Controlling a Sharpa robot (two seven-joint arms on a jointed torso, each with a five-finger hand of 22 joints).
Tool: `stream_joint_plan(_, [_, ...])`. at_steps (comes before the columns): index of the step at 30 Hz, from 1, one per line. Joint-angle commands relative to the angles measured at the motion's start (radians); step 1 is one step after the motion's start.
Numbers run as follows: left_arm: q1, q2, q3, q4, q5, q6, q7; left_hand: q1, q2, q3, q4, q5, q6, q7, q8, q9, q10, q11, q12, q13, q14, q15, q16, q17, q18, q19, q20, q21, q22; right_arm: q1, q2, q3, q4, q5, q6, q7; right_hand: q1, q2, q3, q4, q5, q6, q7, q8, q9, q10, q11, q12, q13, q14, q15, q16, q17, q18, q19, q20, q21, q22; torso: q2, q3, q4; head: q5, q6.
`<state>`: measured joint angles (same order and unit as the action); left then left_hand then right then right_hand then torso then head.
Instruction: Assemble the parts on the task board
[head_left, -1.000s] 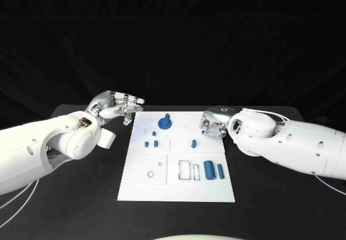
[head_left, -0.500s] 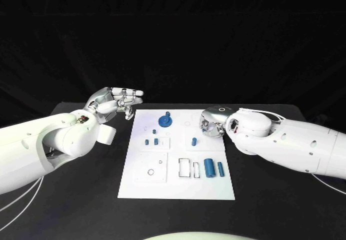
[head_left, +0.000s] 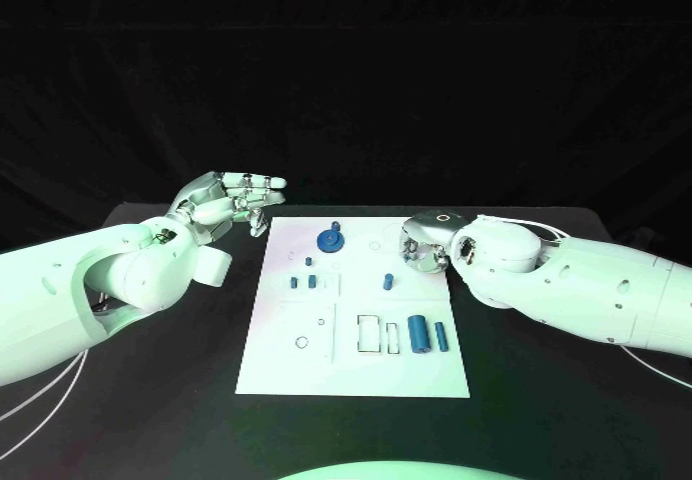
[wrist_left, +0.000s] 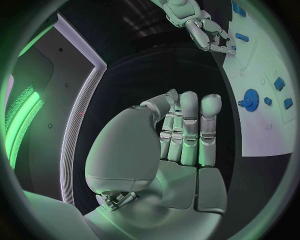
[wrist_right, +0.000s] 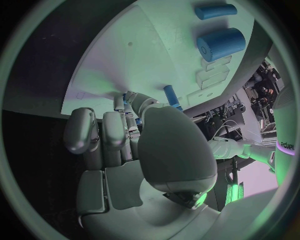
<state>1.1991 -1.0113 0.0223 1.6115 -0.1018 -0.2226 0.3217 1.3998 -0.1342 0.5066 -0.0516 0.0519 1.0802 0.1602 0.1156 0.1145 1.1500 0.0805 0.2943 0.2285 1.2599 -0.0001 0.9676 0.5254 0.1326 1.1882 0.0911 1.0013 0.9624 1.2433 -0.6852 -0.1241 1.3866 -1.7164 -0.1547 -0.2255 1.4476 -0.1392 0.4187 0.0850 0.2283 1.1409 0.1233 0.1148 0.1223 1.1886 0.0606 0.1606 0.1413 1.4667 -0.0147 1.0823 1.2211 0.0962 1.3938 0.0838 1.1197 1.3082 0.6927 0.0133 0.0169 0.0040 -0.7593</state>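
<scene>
Head view, centre of the frame: the task board (head_left: 353, 350) lies flat with small blue parts on it — a gear (head_left: 330, 241) near its upper edge, a fat cylinder (head_left: 418, 335) and slim pin (head_left: 441, 337) lower right. These look light, rigid and slick, best pinched across their round sides. At the board's upper right the right hand (head_left: 421, 245) is curled in; whether it grips something I cannot tell. Upper left, the left hand (head_left: 231, 203) hovers released, holding nothing.

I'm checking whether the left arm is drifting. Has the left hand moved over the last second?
Barely. The left hand is still by the task board's far left corner, as it was a second ago.
</scene>
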Motion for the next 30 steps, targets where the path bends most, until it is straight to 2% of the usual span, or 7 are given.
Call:
stream_joint_plan(1, [0.001,0.001,0.0,0.002,0.0,0.021,0.008,-0.002,0.009,-0.004,0.0,0.006,-0.006,0.0,0.006,-0.001,-0.006,-0.001,0.004,0.001,-0.004,0.0,-0.002,0.001,0.02,-0.007,-0.003,-0.007,-0.001,-0.011,0.007,-0.004,-0.004,-0.021,0.026,-0.001,0.008,0.014,0.002,-0.012,0.001,0.008,0.0,0.005,0.004,0.008,-0.002,-0.002,0.0,0.062,-0.009,0.008,0.004,-0.012,0.008,-0.003,0.01,0.017,0.001,0.0005,0.0006,0.0,-0.002])
stream_joint_plan(10, [0.001,0.002,0.0,0.001,-0.003,0.021,0.003,-0.002,0.01,-0.005,-0.003,0.006,-0.011,0.002,0.005,-0.002,-0.013,0.0,0.008,0.002,-0.004,0.001,0.0,0.003,0.021,-0.009,-0.002,-0.013,-0.006,-0.024,0.017,-0.004,-0.002,-0.035,0.018,-0.007,0.002,0.011,0.003,-0.03,-0.009,0.011,0.001,0.005,0.007,0.008,-0.001,-0.016,-0.002,0.06,-0.007,0.028,0.013,-0.016,0.011,-0.004,0.032,0.036,0.0,-0.0009,-0.0007,0.0,-0.006])
stream_joint_plan(18, [0.001,0.003,0.0,0.002,-0.005,0.03,0.001,-0.001,0.01,-0.007,-0.007,0.006,-0.018,0.004,0.004,-0.003,-0.021,0.003,0.013,0.004,-0.008,0.003,-0.003,-0.003,0.022,-0.012,-0.001,-0.021,-0.014,-0.031,0.021,-0.004,0.001,-0.038,0.009,-0.009,-0.009,0.007,0.004,-0.033,-0.009,0.005,0.003,0.0,0.007,0.002,0.003,-0.027,-0.005,0.058,-0.005,0.033,0.015,-0.016,0.009,-0.002,0.033,0.04,0.0,-0.0015,0.0014,0.0,-0.007])
stream_joint_plan(30, [0.001,0.006,0.0,-0.003,-0.005,0.033,0.0,-0.001,0.011,-0.007,-0.009,0.006,-0.021,0.005,0.004,-0.004,-0.024,0.004,0.016,0.005,-0.01,0.004,-0.004,-0.006,0.023,-0.014,0.0,-0.025,-0.017,-0.032,-0.002,-0.004,0.018,-0.038,-0.121,-0.001,-0.022,0.018,0.012,-0.039,0.008,0.02,0.001,0.004,0.013,0.022,0.0,-0.033,-0.004,0.062,-0.006,0.079,0.042,-0.027,0.032,-0.001,0.098,0.08,-0.001,-0.0002,-0.0002,0.004,-0.003])
